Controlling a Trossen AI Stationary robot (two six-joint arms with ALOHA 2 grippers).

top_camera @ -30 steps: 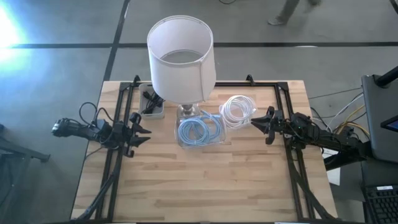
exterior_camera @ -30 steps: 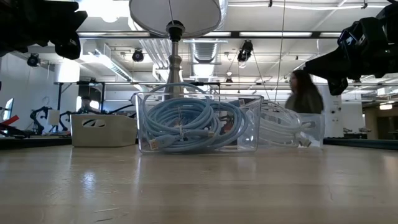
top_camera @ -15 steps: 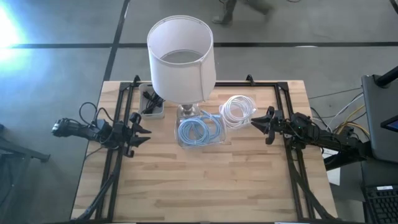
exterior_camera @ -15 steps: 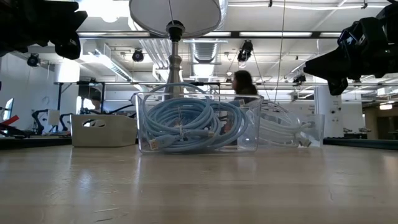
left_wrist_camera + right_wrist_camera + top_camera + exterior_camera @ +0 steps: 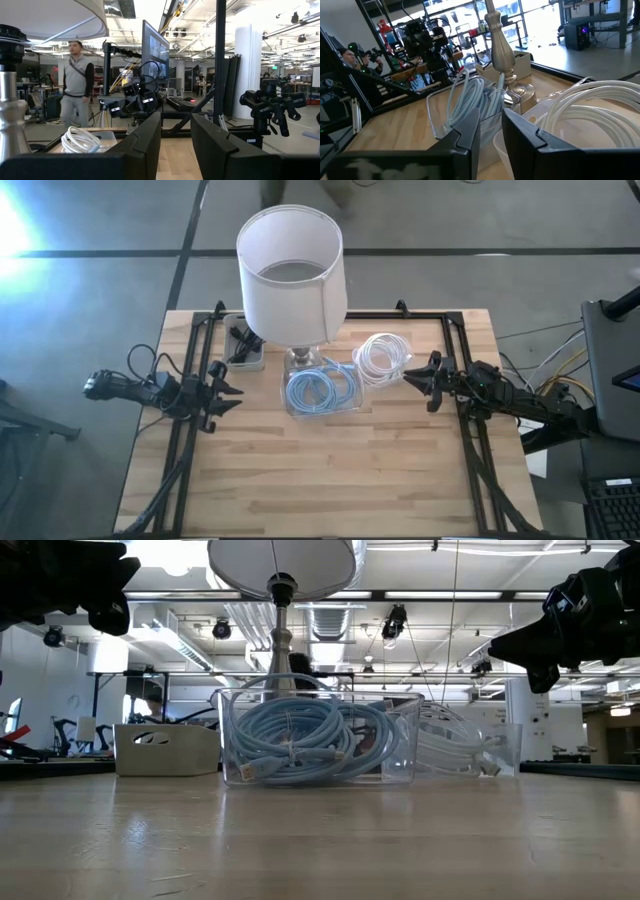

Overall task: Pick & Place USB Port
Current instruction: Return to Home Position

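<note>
Cables fill both bins, so nothing loose shows on the desk point(image 5: 330, 480): the blue cable point(image 5: 320, 390) lies coiled in the left transparent bin point(image 5: 225, 755), about midway between the two grippers, and the white cable point(image 5: 383, 357) lies coiled in the right transparent bin point(image 5: 508, 750), just ahead of the right gripper point(image 5: 415, 378) and far nearer to it than to the left gripper point(image 5: 230, 393). Both grippers hang above the desk, pointing inward at the bins, fingers apart and holding nothing. The coils are round, without a long axis. Judging by this, going home means each arm drawing back from the bins, away from the lamp point(image 5: 290, 270) behind them.
</note>
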